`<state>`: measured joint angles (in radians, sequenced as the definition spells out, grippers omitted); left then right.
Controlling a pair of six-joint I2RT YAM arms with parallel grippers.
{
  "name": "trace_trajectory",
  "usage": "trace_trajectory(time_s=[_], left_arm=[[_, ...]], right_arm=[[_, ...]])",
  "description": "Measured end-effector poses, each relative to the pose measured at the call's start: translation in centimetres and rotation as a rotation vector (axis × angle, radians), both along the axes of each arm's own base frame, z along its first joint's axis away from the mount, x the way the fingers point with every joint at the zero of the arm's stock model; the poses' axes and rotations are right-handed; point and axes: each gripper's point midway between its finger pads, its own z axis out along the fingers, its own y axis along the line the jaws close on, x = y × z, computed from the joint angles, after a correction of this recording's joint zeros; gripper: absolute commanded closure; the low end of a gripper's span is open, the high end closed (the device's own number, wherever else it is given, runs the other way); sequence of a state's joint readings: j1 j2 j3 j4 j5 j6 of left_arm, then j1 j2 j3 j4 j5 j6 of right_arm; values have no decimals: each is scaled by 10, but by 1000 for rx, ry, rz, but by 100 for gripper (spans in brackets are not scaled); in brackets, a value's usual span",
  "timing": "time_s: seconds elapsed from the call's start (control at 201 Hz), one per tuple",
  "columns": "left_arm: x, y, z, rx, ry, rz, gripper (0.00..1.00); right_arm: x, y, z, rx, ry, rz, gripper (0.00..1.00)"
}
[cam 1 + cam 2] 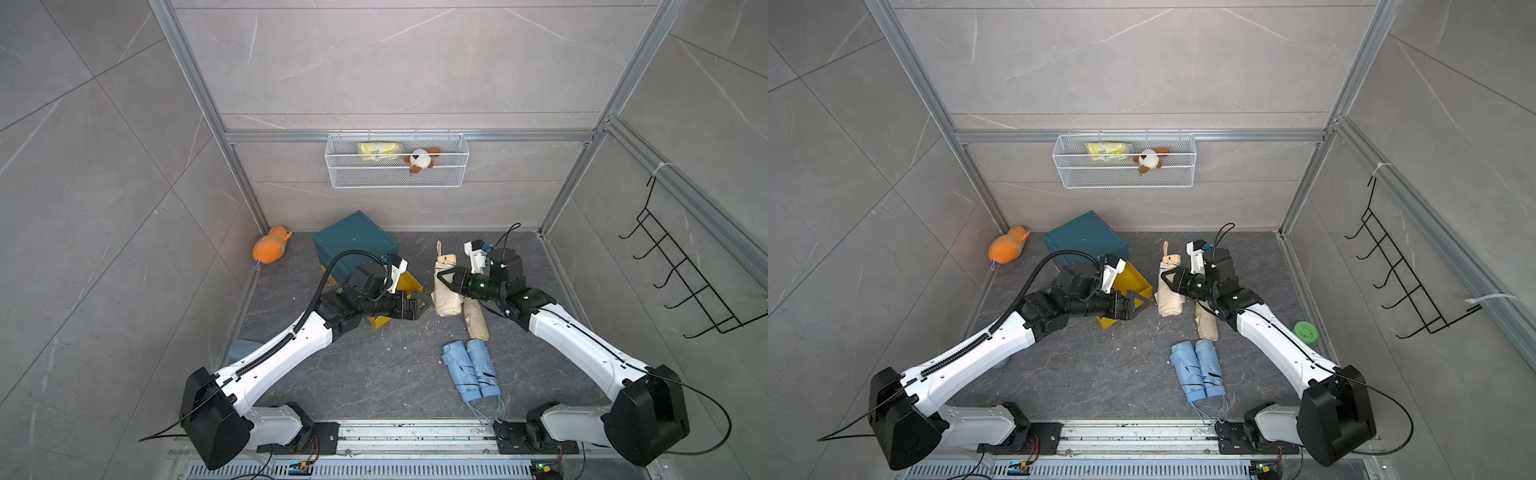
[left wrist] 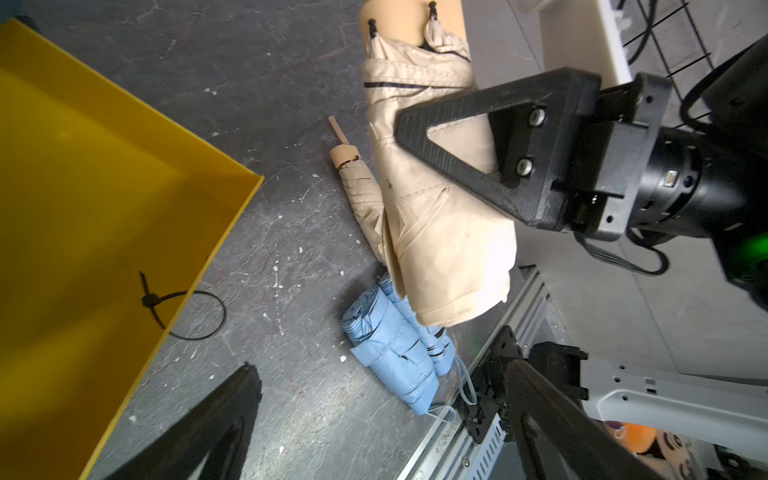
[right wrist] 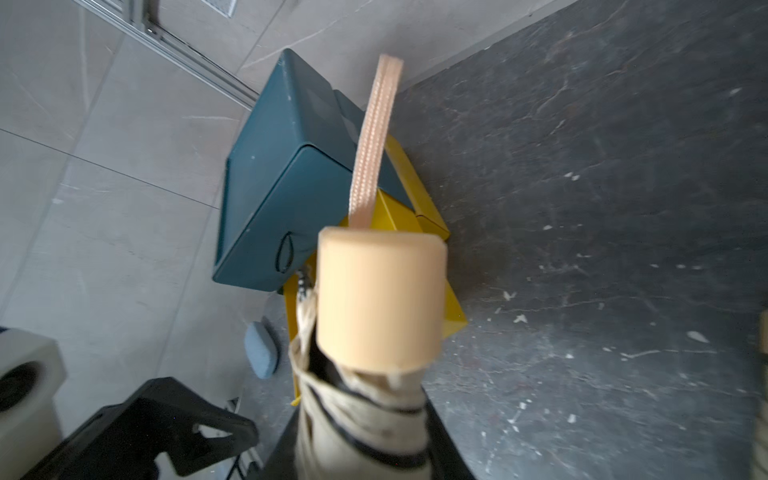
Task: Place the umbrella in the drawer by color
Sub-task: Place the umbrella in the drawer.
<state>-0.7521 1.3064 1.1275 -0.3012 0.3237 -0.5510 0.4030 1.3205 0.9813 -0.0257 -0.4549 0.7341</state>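
Observation:
My right gripper is shut on a folded beige umbrella, handle and strap toward the back wall, raised off the floor. Another beige umbrella lies under it. Two blue umbrellas lie side by side nearer the front. A yellow drawer stands pulled out of the teal cabinet. My left gripper hangs open and empty beside the drawer's front, just left of the held umbrella.
An orange plush lies in the back left corner. A wire basket on the back wall holds a yellow packet and a small plush. A black hook rack hangs on the right wall. A green disc sits by the right wall.

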Motion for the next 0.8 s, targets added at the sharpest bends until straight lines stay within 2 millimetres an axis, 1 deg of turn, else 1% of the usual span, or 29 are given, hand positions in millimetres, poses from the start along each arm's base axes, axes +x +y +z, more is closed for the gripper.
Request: trace_trajectory(time_s=[0.179,0.289,0.353,0.458,0.607,0.727,0.796], left_arm=[[3,-17,3,-71,21,-48,4],[5,-26,3,-103,35,-69,4],[6,-31,5,-126,36,-81,4],[6,-37,14,-172,26,-97,4],[7,-42,28,-234,-2,-117,4],[7,-45,35,-263,-12,-129,4],[7,-48,35,-272,-11,-134,4]], right_arm=[[-3,14,23,161,-5,41,77],[-3,18,38,224,-26,59,77],[-3,19,43,245,-35,66,77],[-4,20,44,270,-33,71,77],[-7,21,39,286,-21,79,77],[-8,21,37,306,-7,79,78],[-8,21,38,316,-3,78,78]])
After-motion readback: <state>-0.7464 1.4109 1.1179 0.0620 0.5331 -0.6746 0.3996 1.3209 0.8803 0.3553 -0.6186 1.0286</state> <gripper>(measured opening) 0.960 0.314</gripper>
